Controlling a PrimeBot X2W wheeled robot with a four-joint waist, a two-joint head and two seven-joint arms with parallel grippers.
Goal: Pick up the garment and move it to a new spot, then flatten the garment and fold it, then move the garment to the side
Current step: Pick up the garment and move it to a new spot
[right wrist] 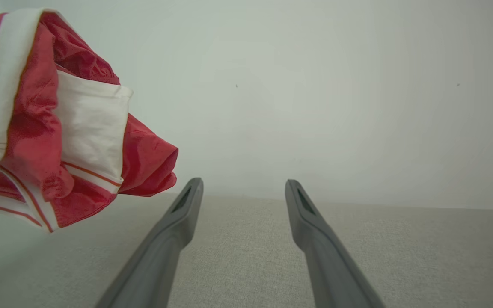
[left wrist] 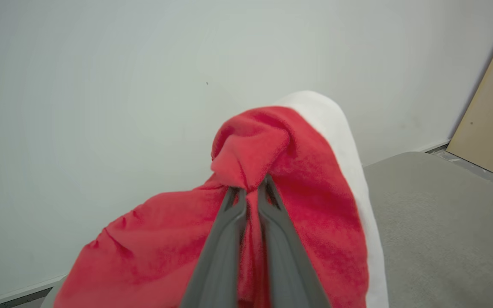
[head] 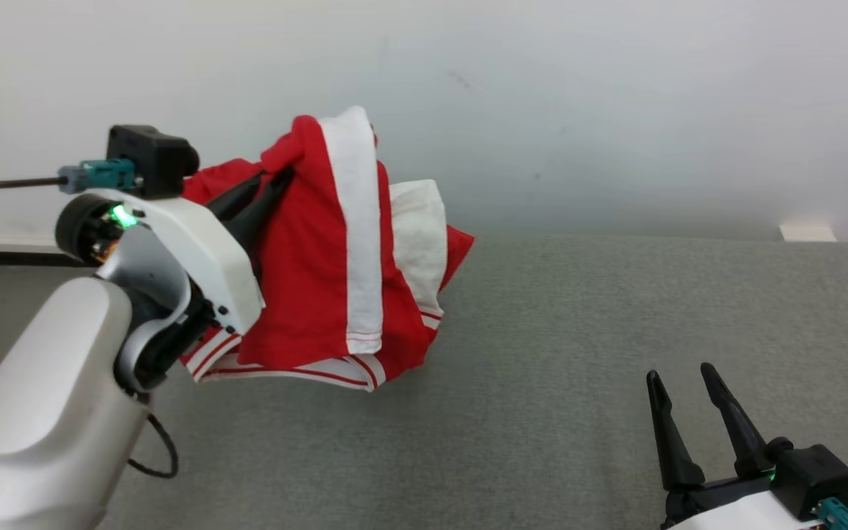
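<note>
The left gripper (head: 277,180) is clamped tight on a bunched red fold of the red-and-white garment (head: 313,280), which hangs from its fingertips above the grey cloth surface (head: 615,331). Well apart, the right gripper (head: 680,377) sits low, fingers spread wide, holding nothing.

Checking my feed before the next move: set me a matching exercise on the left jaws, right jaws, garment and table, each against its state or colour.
1 left jaws
2 right jaws
3 garment
4 table

A grey
B open, nothing between them
C red and white, hanging bunched
D shut on red cloth

Pairs: 1-D, 2-B, 3-C, 4-A
</note>
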